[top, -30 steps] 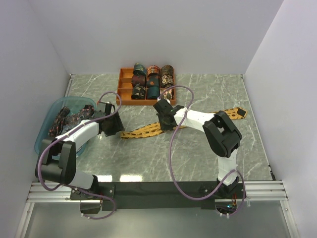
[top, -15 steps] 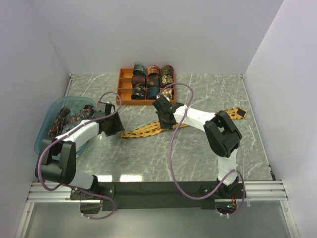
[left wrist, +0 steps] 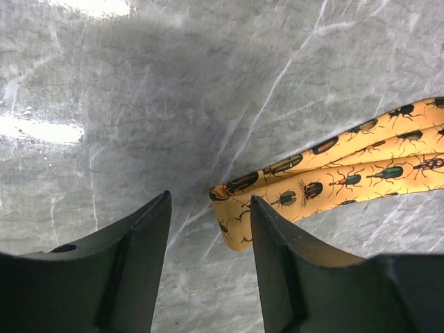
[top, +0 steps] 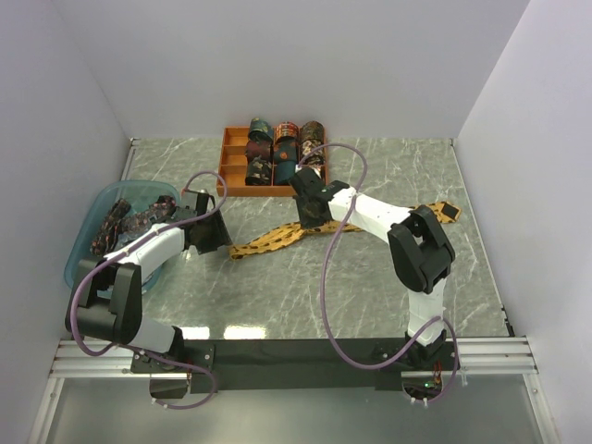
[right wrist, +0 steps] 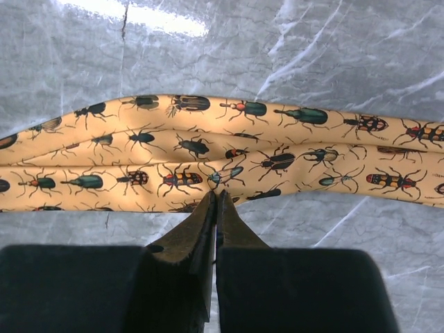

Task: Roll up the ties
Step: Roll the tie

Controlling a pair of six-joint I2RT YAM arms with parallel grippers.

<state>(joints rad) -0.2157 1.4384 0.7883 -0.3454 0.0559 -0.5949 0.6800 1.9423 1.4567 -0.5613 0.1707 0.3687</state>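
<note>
A mustard-gold tie (top: 273, 240) printed with beetles lies doubled across the middle of the marble table. My right gripper (top: 311, 218) is shut on its near edge (right wrist: 277, 139), and the cloth puckers at the closed tips (right wrist: 216, 194). The tie's folded left end (left wrist: 239, 208) lies between the fingers of my left gripper (left wrist: 210, 199), close to the right finger (left wrist: 267, 229). That gripper (top: 225, 242) is open and holds nothing. The tie's far end (top: 448, 212) rests near the right side of the table.
An orange compartment tray (top: 231, 176) at the back holds several rolled ties (top: 287, 153). A translucent blue basin (top: 83, 250) at the left holds loose dark ties (top: 129, 220). White walls enclose the table on three sides.
My right gripper has shut on the tie and moved back toward the tray, drawing the tie's middle with it. The left jaws have narrowed slightly.
</note>
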